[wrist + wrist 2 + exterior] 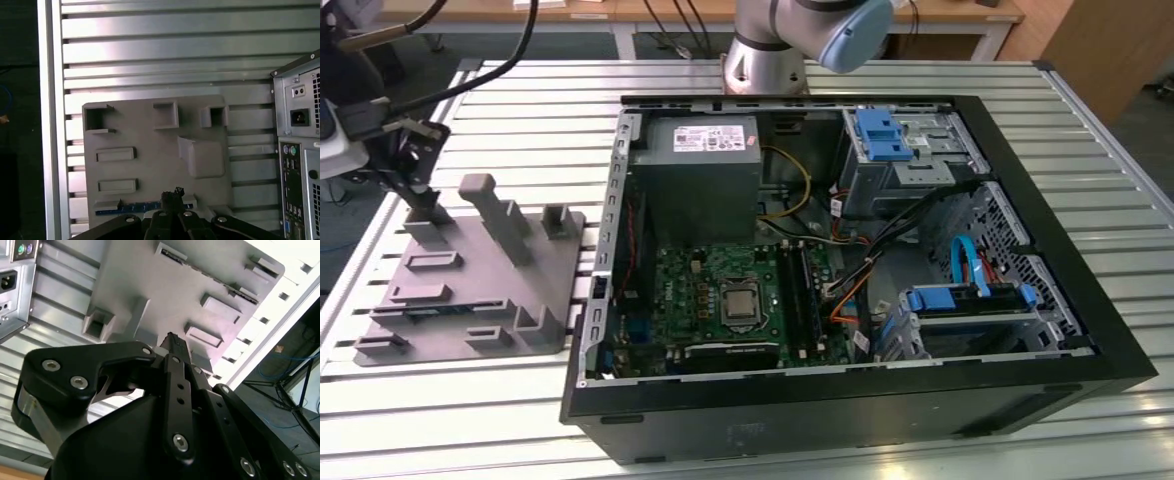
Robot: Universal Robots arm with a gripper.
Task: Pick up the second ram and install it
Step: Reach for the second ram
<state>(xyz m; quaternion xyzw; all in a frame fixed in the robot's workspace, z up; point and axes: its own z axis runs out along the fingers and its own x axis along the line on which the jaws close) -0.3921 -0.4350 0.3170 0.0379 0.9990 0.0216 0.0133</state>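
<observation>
— Where is the second ram (130,208) right now?

— In the grey fixture (150,135), set on edge in a narrow groove. It is just below the pincer (172,194) and slightly to one side of its tips. In the first wrist view it reads as a thin blue-green strip.

— Why on edge?

— I judge it is so the long upper edge faces upward, where a pincer pointing straight down can close across the thin board. The groove holds it upright in a known spot.

— And the pincer itself?

— It hangs above the fixture, pointing down, clear of the ram. Its tips look drawn together with no gap I can make out, and nothing is between them.

— So nothing is lifted?

— No. The stick sits in its groove, not yet picked up.

— And the computer?

— The computer case (854,400) lies on the slatted bench (480,420), well off to the pincer's side, past the fixture. Its side panel is off, so the motherboard (674,300) faces up. That is probably so a stick can be pressed straight down into the long dark slots (797,290) by the processor. Whether a stick already stands there I cannot tell.
</observation>
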